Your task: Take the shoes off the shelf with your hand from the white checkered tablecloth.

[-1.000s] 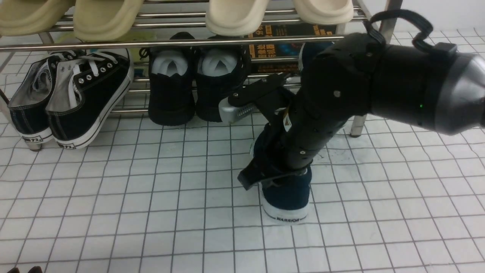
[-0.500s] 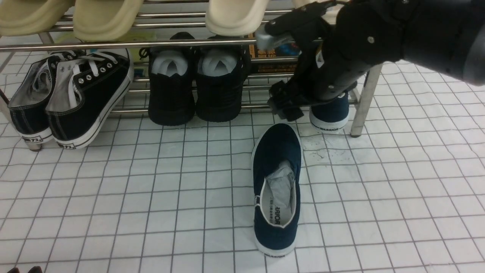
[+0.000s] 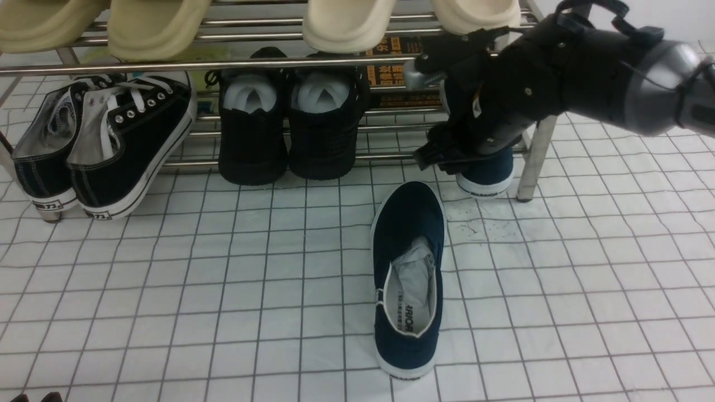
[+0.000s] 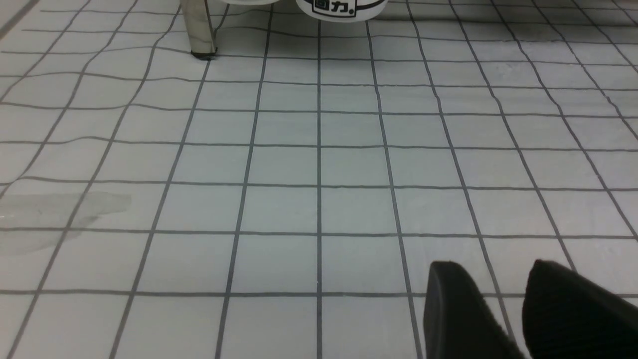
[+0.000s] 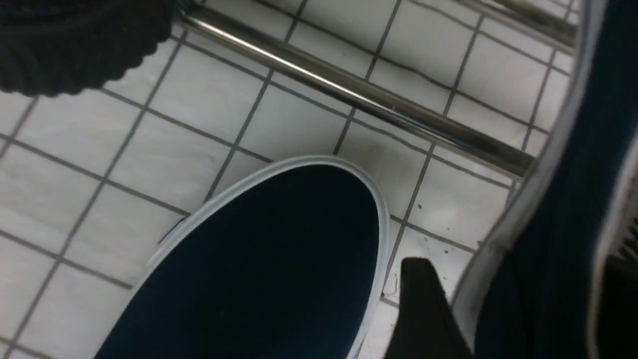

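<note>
One navy slip-on shoe lies on the white checkered tablecloth, toe towards the shelf; its toe shows in the right wrist view. The second navy shoe sits on the chrome shelf's lowest tier by the right leg. My right gripper is open at that shoe. One finger is outside its white sole and side wall; the other finger is hidden. My left gripper hovers part open and empty over bare cloth; its tips show at the front view's bottom left.
Black lace-up sneakers lean on the lowest tier at left. All-black shoes with white stuffing stand in the middle. Cream slippers rest on the upper tier. A chrome bar runs close by my right gripper.
My right gripper let go of the first navy shoe on the cloth, rose and moved back to the shelf. It now sits lower, at the second navy shoe.
</note>
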